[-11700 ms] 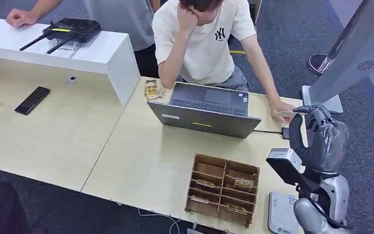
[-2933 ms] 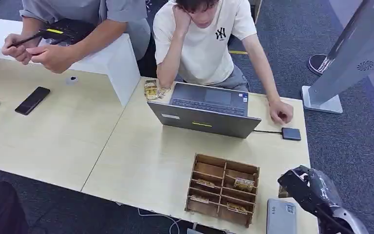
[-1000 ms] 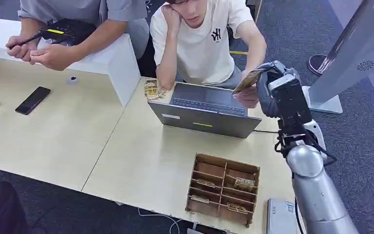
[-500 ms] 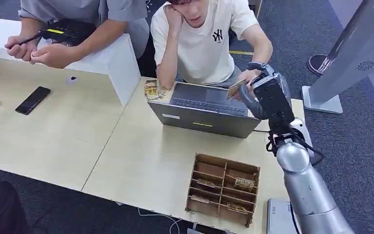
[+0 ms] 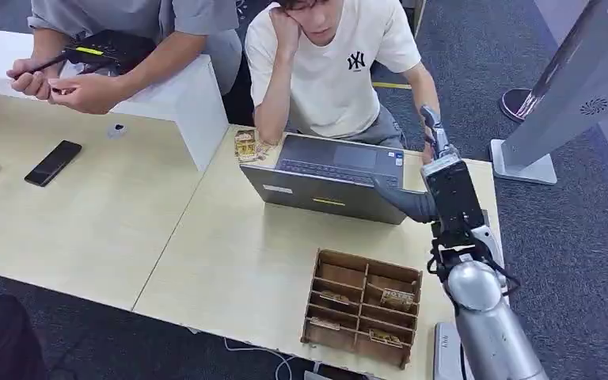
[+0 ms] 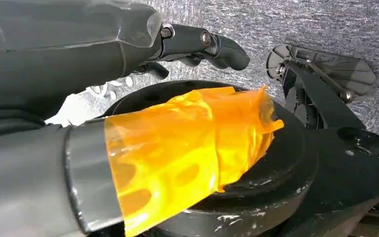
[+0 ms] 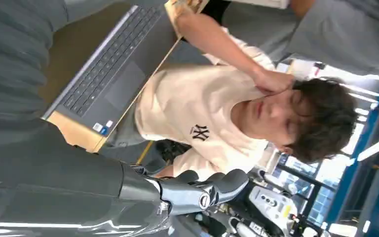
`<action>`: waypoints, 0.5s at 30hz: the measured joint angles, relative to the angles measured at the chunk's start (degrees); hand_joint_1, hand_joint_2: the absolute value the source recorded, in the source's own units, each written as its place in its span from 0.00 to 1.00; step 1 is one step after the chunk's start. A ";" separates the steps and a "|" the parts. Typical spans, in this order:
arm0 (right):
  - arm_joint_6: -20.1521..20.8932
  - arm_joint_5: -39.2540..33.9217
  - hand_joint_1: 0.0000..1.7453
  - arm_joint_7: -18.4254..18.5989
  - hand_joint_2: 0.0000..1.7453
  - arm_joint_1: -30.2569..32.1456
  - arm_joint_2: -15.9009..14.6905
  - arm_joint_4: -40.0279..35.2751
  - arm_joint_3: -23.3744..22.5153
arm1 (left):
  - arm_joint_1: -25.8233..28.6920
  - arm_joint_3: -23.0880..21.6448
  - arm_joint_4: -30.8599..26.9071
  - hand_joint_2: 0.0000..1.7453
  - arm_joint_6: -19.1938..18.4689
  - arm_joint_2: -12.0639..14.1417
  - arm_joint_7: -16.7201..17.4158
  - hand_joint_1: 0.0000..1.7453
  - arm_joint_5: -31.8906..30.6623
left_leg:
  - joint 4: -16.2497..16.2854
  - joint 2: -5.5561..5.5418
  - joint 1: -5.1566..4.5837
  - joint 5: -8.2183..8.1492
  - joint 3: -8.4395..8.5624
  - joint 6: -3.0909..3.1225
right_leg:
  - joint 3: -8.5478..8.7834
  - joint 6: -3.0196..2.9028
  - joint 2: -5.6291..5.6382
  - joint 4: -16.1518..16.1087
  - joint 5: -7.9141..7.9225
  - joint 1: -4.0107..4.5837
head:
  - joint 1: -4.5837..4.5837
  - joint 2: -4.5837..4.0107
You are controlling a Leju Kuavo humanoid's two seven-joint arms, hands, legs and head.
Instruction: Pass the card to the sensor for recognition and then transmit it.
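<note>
Two robot hands show. The right robot hand [image 5: 431, 158], raised near the tabletop's [image 5: 229, 261] far right edge by the laptop [image 5: 336, 178], seems spread, holding nothing. The left robot hand [image 6: 128, 49] hangs with its fingers loosely apart.

An open laptop [image 5: 340, 178] sits beside a wooden compartment tray [image 5: 362, 307], with a black phone [image 5: 53, 162] well apart.

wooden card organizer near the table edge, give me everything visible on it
The wooden organizer is a flat, open-topped tray of thin brown board, divided into two columns of shallow slots. It lies flat on the light wood table near its front edge, in front of the laptop. Several slots hold cards; others look empty. Nothing touches it; the right hand is raised beyond it.
</note>
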 joint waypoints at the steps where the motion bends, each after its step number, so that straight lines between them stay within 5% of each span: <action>1: -0.09 -0.58 0.00 -0.22 1.00 0.77 0.00 -1.04 -0.04 | 0.02 0.00 0.00 0.00 -0.05 -0.02 -0.04 0.00 0.11 | 0.00 0.00 0.00 0.00 0.00 0.00 | -0.01 0.00 0.00 0.00 0.00 0.00 | 0.02 0.00; 15: 0.22 -8.73 0.00 -1.99 1.00 10.69 -1.47 -13.59 -2.25 | 0.19 0.04 0.00 0.00 -0.31 -0.15 -0.35 0.00 2.25 | 0.00 0.00 -0.01 0.00 -0.01 0.00 | 0.00 0.00 0.00 -0.02 0.00 -0.01 | 0.00 0.00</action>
